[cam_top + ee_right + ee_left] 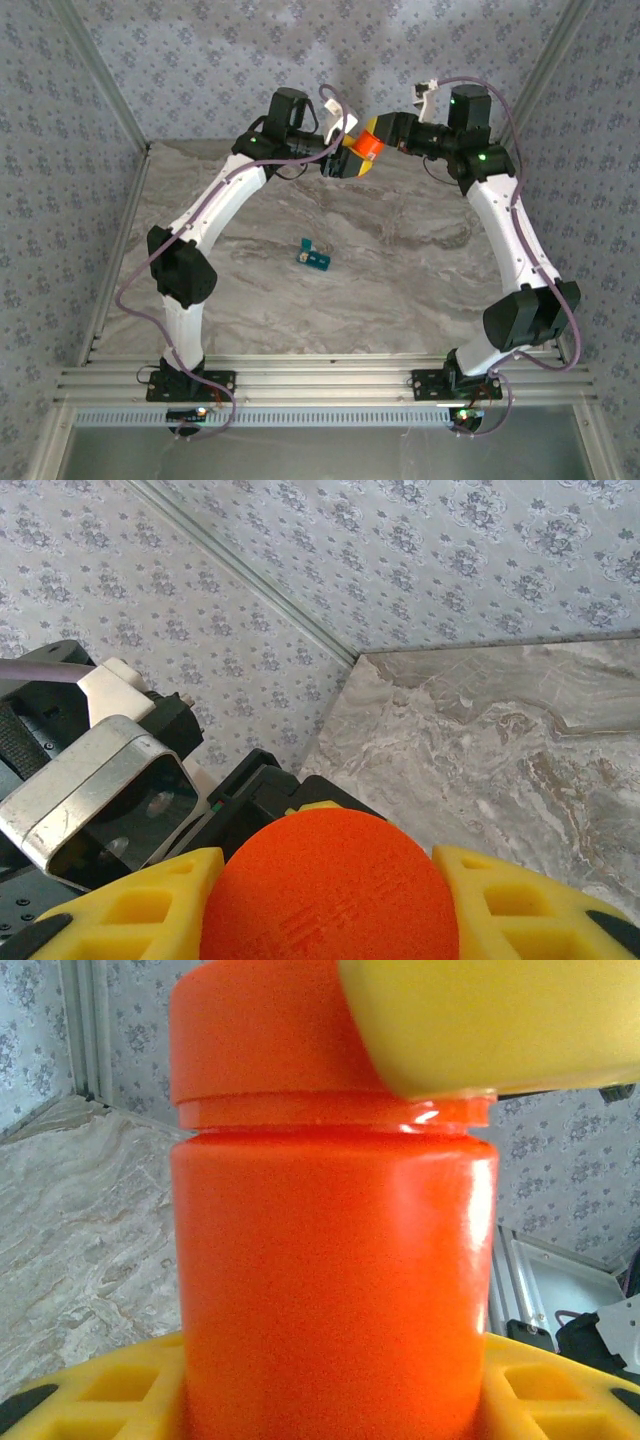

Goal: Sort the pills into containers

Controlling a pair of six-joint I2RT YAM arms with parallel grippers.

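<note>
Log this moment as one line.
left gripper: shut on orange bottle, raised | right gripper: shut on cap | containers: on table, apart from both

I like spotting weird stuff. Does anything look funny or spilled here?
Nothing spilled. One odd thing: the bottle is held off the table, pinched by the left fingers and right fingers at once, while the container sits alone mid-table.

Light was bright and even all round, and only faint soft shadows lay on the table [400,290]. A small white glint sat on the orange bottle [330,1280], which looked slightly blurred up close.
</note>
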